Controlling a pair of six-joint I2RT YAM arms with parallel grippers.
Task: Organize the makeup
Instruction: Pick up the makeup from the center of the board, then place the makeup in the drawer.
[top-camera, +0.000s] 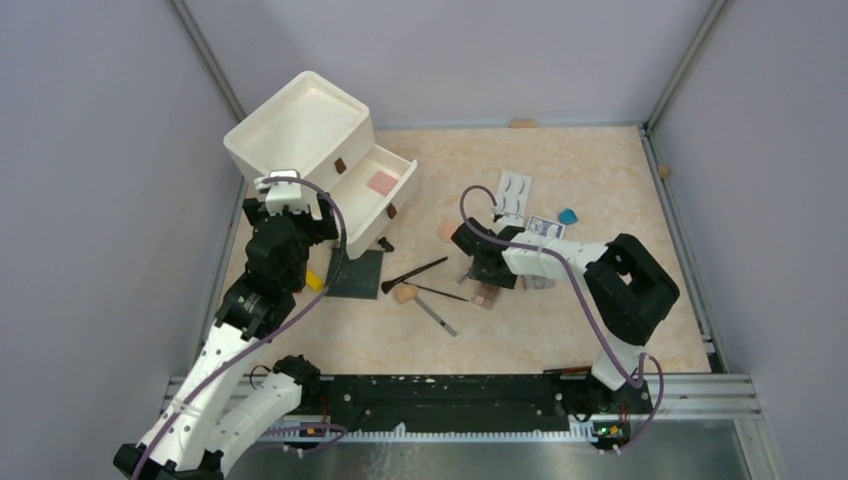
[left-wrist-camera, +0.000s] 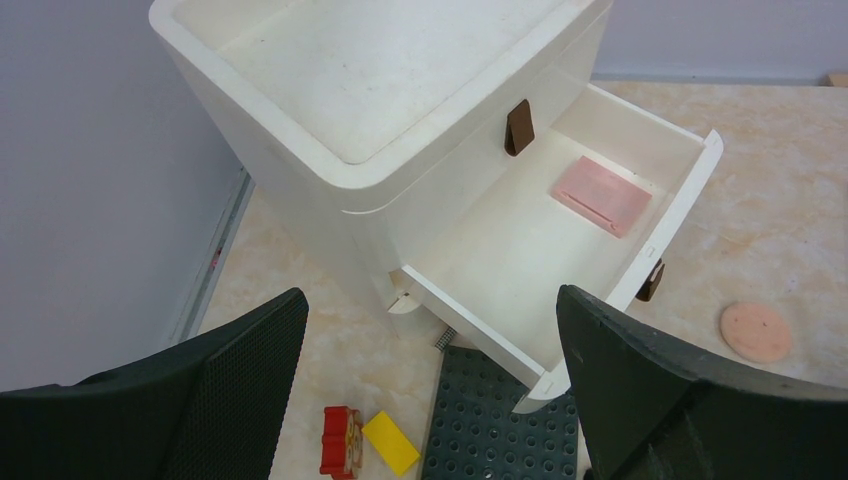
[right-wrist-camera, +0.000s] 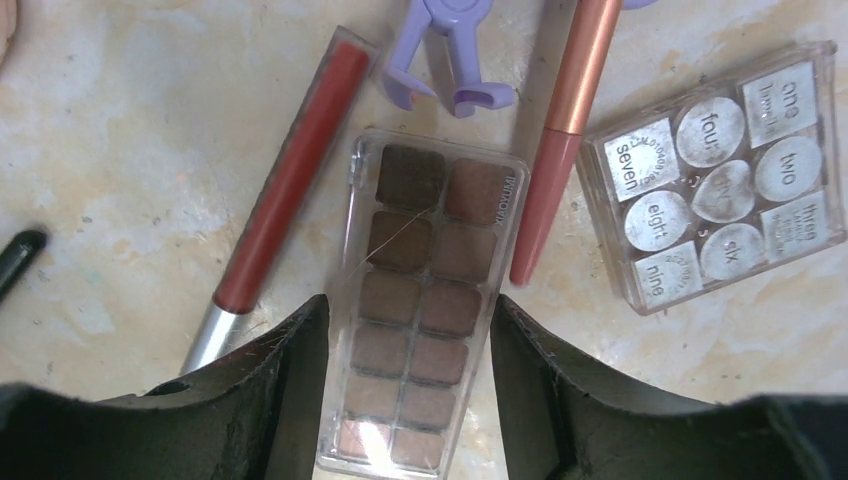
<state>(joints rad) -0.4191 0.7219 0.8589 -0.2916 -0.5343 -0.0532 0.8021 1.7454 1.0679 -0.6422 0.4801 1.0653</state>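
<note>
Nine pans (right-wrist-camera: 711, 130), "one" to "nine"

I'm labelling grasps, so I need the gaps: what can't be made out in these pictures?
Right wrist: whether the right end effector touches the brown palette it straddles; depth unclear.
Right wrist: purple tool, cut off by the top edge.
Top external: brown palette partly hidden under the right arm.
Left wrist: studded plate, cut by the bottom edge.

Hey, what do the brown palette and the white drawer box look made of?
Brown palette: clear glossy plastic case, likely; see-through edges catch glare over matte powder pans. White drawer box: smooth opaque plastic by the look; rounded moulded corners, soft sheen.
</note>
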